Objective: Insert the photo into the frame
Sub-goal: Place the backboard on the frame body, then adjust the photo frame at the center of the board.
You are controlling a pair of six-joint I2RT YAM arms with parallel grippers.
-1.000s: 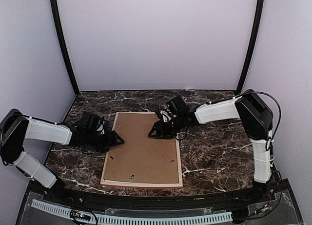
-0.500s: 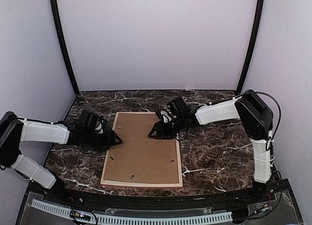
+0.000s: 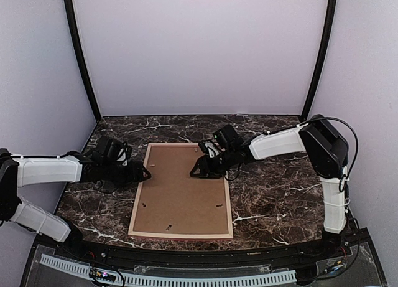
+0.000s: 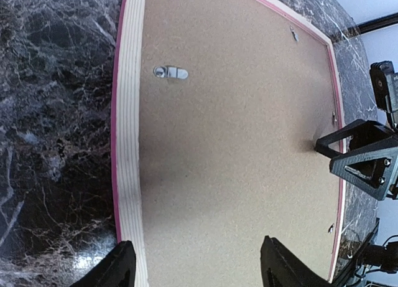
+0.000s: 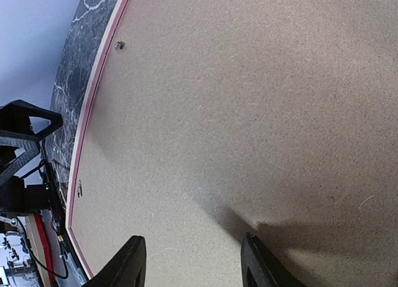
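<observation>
Frame: rectangular, with thin pale-wood rails and a pink-red edge showing underneath. It lies flat, back up, at the centre of the table, long sides running roughly 12 to 6 o'clock. A brown backing board fills the opening, with small metal clips near its edges.

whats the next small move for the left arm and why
Probably slide the left end effector, open at the frame rail, along to the metal clip and turn it to secure the brown board. The frame lies face down with the board seated, so it now needs fastening.
</observation>
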